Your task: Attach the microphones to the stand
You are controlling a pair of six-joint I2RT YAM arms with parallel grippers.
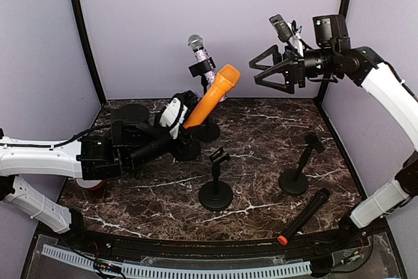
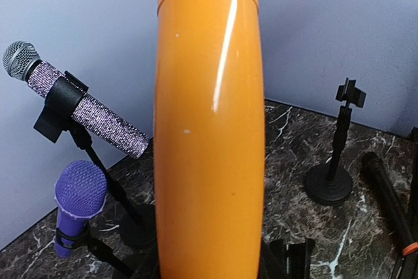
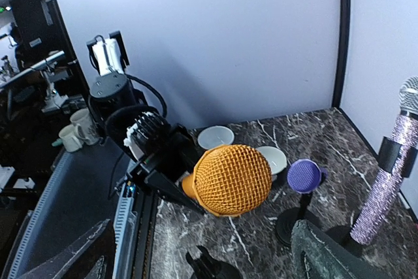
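1. table [image 1: 268,129]: dark marble-look top, carries all below.
2. L arm: comes in low from left. Its left gripper [image 1: 185,122] is clenched round the lower barrel of the orange mic [image 1: 212,96]. Mic is off the table, tilted, head up and to the right, just in front of the rear stands.
3. R arm: raised high at right rear. Its right gripper [image 1: 255,73] is released, jaws spread wide, nothing in it.
4. Stands, 4 pcs. Rear pair filled: glitter lilac mic [image 1: 201,57] clipped, head up; purple mic [image 2: 77,202] clipped lower, clear only in the wrist views. Front pair empty: centre stand [image 1: 216,184], right stand [image 1: 297,171].
5. black mic [image 1: 304,215]: flat near front edge, orange end toward that edge, apart from both empty stands.
6. bowls [image 3: 216,136]: two, white, near L arm; not task items.

Status, est.: 2 of 4 mounted; step in hand = mounting the orange mic. Next move prob. is the right gripper taking the orange mic by its head from the left gripper. The stand may tip, so the freed left gripper could steady its base. black mic after.
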